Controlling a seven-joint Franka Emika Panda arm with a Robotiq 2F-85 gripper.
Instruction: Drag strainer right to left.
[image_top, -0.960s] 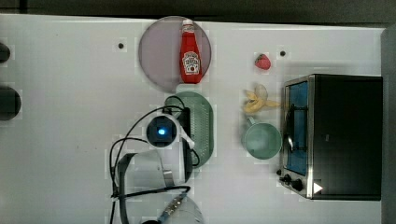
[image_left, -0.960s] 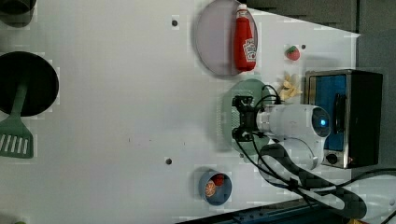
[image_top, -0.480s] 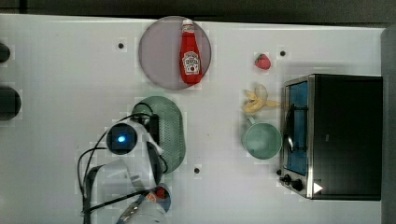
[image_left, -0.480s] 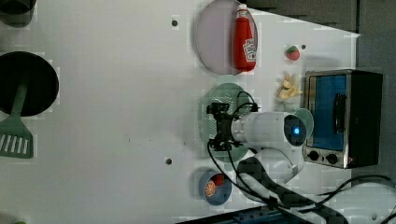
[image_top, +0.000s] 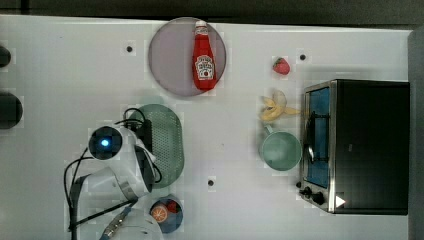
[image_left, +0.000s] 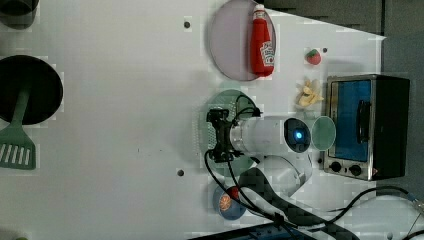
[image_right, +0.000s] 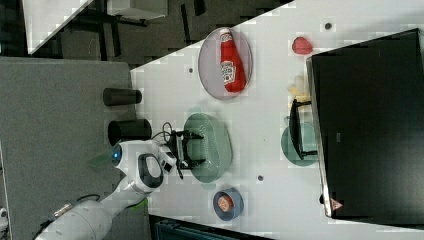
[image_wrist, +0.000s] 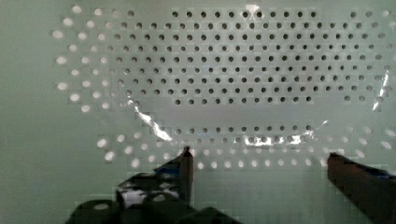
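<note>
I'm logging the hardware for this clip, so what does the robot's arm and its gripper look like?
The arm has smooth, rounded white segments with dark grey bands at the joints. A round cap on it carries a glowing blue light. Loose black cables loop along it to the wrist. The gripper is black, with two slim dark jaws.

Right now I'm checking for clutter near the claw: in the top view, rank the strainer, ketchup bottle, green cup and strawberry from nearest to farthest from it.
1. strainer, directly under the open claw.
2. ketchup bottle, above on the plate.
3. green cup, to the top view's right, by the toaster oven.
4. strawberry, upper right.
</note>
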